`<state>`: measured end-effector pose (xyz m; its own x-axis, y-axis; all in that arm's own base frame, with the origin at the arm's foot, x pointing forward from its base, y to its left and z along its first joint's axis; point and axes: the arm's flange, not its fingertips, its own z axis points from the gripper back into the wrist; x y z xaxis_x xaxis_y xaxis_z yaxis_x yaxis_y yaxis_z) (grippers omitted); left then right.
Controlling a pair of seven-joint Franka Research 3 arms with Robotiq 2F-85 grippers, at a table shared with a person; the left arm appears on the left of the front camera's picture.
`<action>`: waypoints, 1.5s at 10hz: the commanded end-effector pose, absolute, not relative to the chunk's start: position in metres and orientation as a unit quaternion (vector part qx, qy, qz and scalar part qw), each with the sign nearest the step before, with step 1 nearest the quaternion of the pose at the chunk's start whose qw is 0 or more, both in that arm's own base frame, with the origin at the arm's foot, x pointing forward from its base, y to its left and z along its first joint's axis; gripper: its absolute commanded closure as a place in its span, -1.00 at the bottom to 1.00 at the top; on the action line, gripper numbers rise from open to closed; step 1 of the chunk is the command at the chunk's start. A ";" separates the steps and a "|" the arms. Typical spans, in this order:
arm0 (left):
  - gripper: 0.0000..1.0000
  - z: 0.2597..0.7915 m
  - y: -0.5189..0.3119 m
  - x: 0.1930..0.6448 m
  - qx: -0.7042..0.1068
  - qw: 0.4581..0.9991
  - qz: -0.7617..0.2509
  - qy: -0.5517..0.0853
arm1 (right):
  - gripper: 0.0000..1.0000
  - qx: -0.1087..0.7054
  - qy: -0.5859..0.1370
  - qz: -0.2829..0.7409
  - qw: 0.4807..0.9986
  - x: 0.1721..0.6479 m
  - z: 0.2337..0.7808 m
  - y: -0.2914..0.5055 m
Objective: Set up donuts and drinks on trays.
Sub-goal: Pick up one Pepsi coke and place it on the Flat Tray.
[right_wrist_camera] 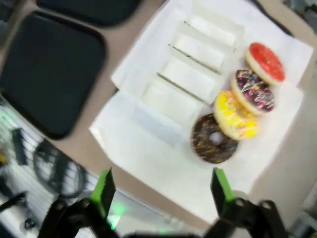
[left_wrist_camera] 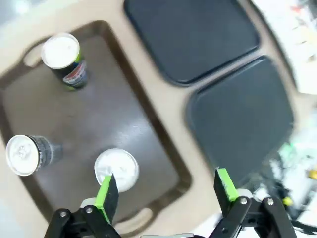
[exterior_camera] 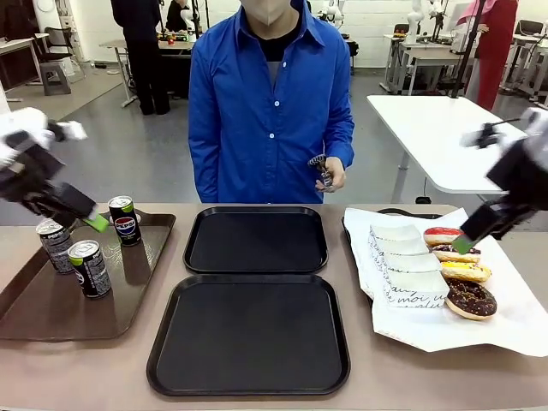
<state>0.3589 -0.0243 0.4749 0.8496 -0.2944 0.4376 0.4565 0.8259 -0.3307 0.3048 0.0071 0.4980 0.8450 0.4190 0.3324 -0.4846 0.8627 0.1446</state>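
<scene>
Setup looks barely begun: the near black tray (exterior_camera: 248, 334) and its twin behind hold nothing. Left of it, three cans (exterior_camera: 89, 267) stand on a brown tray (exterior_camera: 34, 312), the left gripper (left_wrist_camera: 166, 187) above them, jaws apart, empty. Right of it, four donuts (exterior_camera: 458, 265) lie on white paper (exterior_camera: 497, 330) under the right gripper (right_wrist_camera: 161, 186), equally spread. Next, probably, each must drop and close on one item

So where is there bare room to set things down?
Both square black plastic trays, far and near, are bare. The long brown tray has room nearside of its three black cans. The white paper with donuts is crowded.
</scene>
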 end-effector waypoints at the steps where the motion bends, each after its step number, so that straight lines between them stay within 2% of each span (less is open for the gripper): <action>1: -1.00 0.512 0.060 0.323 -0.487 0.848 -0.114 -0.173 | -1.00 0.392 -0.168 0.113 0.898 0.286 0.503 -0.079; 3: -1.00 0.520 0.124 0.307 -0.543 0.820 -0.069 -0.169 | -1.00 0.483 -0.184 0.043 0.855 0.278 0.506 -0.155; 6: -1.00 0.507 0.208 0.329 -0.593 0.786 0.035 -0.172 | -1.00 0.557 -0.215 -0.038 0.801 0.272 0.518 -0.241; 8: -1.00 0.492 0.242 0.341 -0.599 0.779 0.080 -0.166 | -1.00 0.558 -0.211 -0.097 0.797 0.268 0.515 -0.272; 12: -1.00 0.459 0.289 0.358 -0.607 0.773 0.106 -0.154 | -1.00 0.532 -0.089 -0.163 0.826 0.296 0.453 -0.295; 14: -1.00 0.456 0.294 0.363 -0.587 0.788 0.106 -0.150 | -1.00 0.526 -0.068 -0.176 0.829 0.302 0.440 -0.296; 15: -1.00 0.458 0.290 0.365 -0.552 0.812 0.101 -0.161 | -1.00 0.527 -0.078 -0.175 0.828 0.300 0.442 -0.297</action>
